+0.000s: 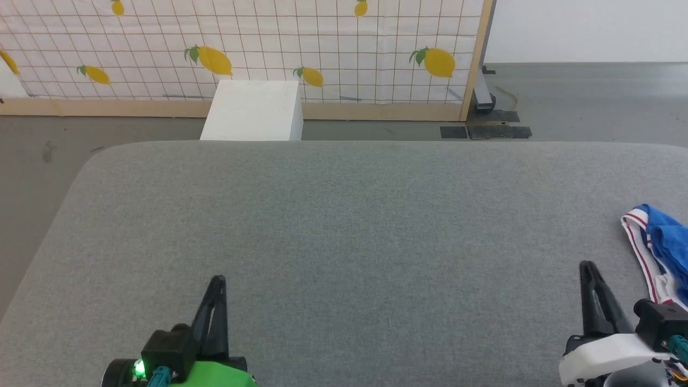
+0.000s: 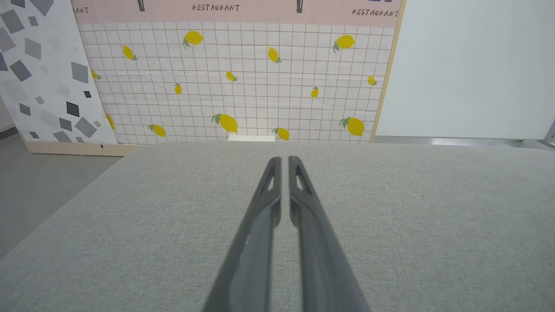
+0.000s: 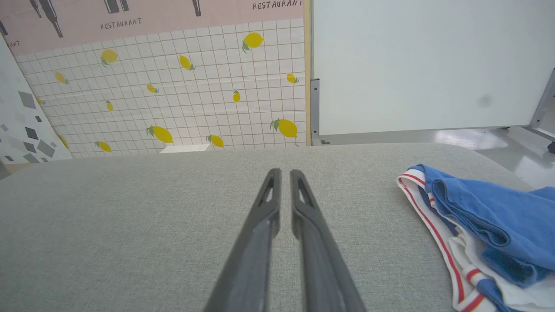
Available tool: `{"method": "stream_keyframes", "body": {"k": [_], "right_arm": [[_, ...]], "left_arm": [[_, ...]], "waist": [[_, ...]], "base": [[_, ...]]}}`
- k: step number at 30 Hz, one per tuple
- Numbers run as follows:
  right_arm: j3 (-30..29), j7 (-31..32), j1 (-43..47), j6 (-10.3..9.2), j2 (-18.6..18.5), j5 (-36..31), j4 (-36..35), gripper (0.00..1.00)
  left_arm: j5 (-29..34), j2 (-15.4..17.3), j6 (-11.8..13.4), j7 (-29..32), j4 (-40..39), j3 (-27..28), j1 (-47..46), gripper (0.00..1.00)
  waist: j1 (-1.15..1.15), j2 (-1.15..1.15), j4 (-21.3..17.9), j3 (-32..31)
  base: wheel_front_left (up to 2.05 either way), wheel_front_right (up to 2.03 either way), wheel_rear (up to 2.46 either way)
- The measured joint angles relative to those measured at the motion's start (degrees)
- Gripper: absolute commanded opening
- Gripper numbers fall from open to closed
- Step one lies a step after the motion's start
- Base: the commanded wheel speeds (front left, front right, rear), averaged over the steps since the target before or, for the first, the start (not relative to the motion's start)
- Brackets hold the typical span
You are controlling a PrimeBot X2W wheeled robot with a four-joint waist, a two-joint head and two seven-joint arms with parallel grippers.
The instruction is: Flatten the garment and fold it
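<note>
Garment (image 1: pixel 664 242) lies loosely folded at the table's (image 1: pixel 344 215) right edge, just right of the right gripper (image 1: pixel 588 266). Left gripper (image 1: pixel 217 280) and right both pinched together, holding nothing. Flattening and folding look done; no task remains.

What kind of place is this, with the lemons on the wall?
Probably a robot practice room, dressed up. The lemon wall is a printed panel reading RESTAURANT, a grey padded table stands before it, and a loosely folded blue and white garment lies there.
</note>
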Motion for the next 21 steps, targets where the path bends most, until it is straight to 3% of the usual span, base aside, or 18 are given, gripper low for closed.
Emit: {"method": "stream_keyframes", "body": {"k": [21], "right_arm": [[1.14,1.53,-0.01,0.0,0.0,-0.42,-0.92,0.0]], "left_arm": [[1.21,-0.7,-0.65,2.1,0.0,1.58,-0.22,0.0]], "waist": [[0.0,0.0,0.1,0.32]], "base": [[0.0,0.0,0.0]]}}
